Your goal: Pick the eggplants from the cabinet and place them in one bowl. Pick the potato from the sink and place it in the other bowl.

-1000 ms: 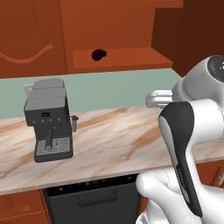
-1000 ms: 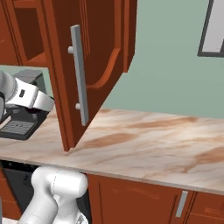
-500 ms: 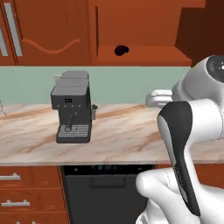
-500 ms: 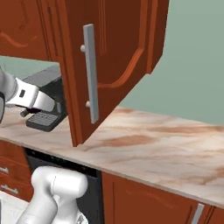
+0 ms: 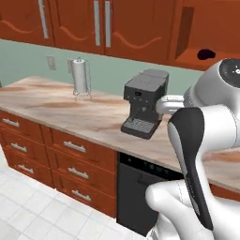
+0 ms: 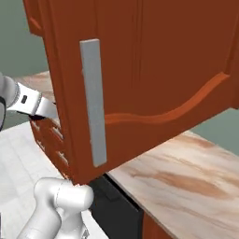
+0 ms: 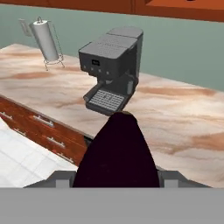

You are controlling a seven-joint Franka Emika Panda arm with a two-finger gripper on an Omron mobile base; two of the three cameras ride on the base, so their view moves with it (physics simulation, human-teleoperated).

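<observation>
**Eggplant in the end effector above a marble surface**

A dark purple-black eggplant rises between the tips of the end effector in the hand view, the tips closed on it and largely hidden behind its bulk. Beyond it on the marbled surface stands a grey espresso machine, with a paper towel roll on a wire holder farther along by the green wall.

The left base view adds a second eggplant, a dark blob lying in the open shelf niche of the reddish-brown wall cabinet, above and to the right of the espresso machine; the white arm covers the lower right and the hand itself is hard to make out there. A black dishwasher sits under the surface beside the drawers.

In the right base view an open cabinet door with a long grey handle blocks most of the scene. No writing is legible on the espresso machine.
</observation>
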